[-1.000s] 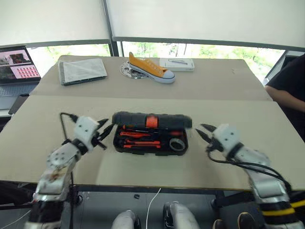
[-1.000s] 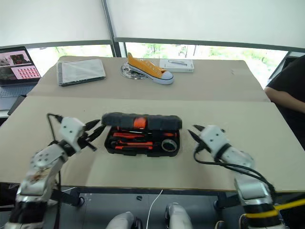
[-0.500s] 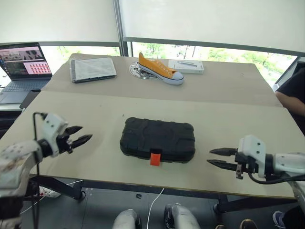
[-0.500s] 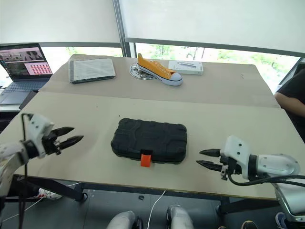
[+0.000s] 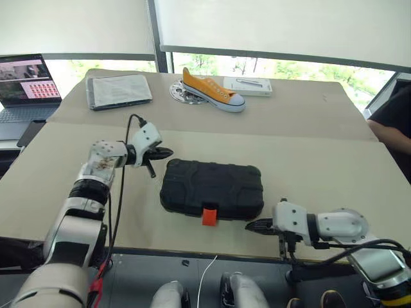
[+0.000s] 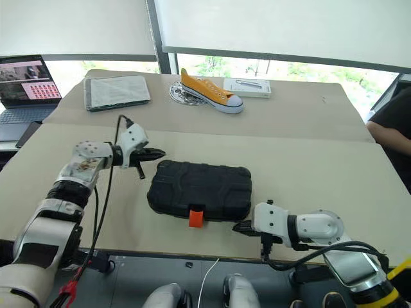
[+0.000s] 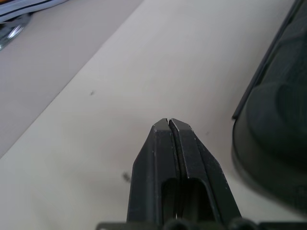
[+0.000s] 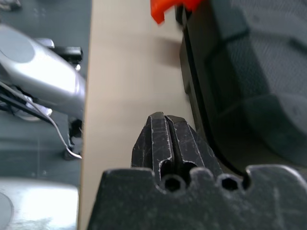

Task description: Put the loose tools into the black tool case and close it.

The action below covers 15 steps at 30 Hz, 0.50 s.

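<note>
black tool case (image 5: 212,188) lid down on beige table (image 5: 321,160), orange latch (image 5: 209,215) at near edge. left gripper (image 5: 162,153) pinched closed, empty, just beside case's far left corner. right gripper (image 5: 250,226) pinched closed, empty, beside near right corner.

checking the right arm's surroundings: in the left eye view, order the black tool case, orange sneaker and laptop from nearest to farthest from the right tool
1. black tool case: just beyond the right tool, towards the table's middle, lid down.
2. orange sneaker: far side of the table, past the case.
3. laptop: far left corner, off the table's left end, farthest away.
</note>
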Motion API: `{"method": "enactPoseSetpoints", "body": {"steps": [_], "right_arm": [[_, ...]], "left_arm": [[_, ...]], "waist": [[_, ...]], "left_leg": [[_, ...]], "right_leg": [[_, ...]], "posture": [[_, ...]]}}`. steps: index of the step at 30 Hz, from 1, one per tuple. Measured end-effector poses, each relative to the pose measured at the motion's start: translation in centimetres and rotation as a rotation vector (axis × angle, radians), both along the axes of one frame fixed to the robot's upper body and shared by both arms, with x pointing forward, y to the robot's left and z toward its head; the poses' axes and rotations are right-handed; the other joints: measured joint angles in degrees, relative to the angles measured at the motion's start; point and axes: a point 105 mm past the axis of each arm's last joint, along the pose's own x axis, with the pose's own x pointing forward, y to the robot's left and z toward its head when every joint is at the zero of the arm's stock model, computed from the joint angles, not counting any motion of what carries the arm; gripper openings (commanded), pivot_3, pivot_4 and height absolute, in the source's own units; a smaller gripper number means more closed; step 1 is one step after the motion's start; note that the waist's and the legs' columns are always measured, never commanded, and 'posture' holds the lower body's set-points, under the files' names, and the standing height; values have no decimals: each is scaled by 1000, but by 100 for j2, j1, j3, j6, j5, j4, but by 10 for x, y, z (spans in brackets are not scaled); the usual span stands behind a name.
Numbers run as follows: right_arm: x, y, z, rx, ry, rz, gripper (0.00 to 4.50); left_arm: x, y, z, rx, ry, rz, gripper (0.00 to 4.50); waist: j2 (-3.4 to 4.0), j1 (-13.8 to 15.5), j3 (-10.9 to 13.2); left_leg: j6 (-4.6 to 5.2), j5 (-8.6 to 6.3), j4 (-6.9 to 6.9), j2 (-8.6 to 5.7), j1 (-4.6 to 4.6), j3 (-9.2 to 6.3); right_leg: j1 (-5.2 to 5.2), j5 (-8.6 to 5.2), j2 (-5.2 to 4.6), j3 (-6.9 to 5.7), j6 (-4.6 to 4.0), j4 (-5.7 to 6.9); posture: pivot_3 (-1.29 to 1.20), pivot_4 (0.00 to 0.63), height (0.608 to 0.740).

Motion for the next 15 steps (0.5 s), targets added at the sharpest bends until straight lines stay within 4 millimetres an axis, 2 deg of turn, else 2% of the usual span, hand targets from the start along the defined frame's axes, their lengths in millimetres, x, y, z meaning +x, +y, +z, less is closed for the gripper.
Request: {"method": "enactPoseSetpoints", "body": {"steps": [4, 6, 8, 12, 14, 15], "right_arm": [[23, -5, -6, -8, -40, -101, 0], [43, -19, -4, -20, -90, -210, 0], [52, -31, 1, -27, -119, -273, 0], [52, -49, 7, -22, -127, -323, 0], [39, -51, 9, 5, -89, -305, 0], [30, -52, 10, 26, -52, -294, 0]], "left_arm": [[-10, -7, -4, 35, 13, -118, 66], [-26, -11, -11, 78, 42, -237, 66], [-39, -11, -17, 101, 69, -306, 66], [-50, -11, -16, 92, 97, -352, 66], [-49, -11, 0, 36, 109, -333, 66], [-47, -11, 14, -12, 116, -318, 66]], "waist": [[-3, -20, 3], [-2, -25, 3], [-2, -26, 3], [-2, -1, 3], [0, 40, 4], [0, 53, 5]], "left_leg": [[-1, 1, 19, 9, -2, -3], [0, 0, 33, 10, -3, -1], [0, 0, 37, 13, -5, -5], [0, 1, 36, 17, -19, -22], [0, 1, 46, 20, -37, -32], [1, 1, 58, 22, -49, -40]], "right_leg": [[-4, -15, -2, -2, 25, 17], [-4, -23, -8, 5, 39, 27], [-4, -23, -7, 8, 39, 27], [-9, -21, -5, 19, 30, 28], [-12, -10, -2, 10, 11, 27], [-14, -8, -1, 2, 8, 27]], "posture": [[0, 150, 733], [0, 150, 733], [0, 150, 733], [0, 150, 733], [0, 150, 733], [0, 150, 733]]}}
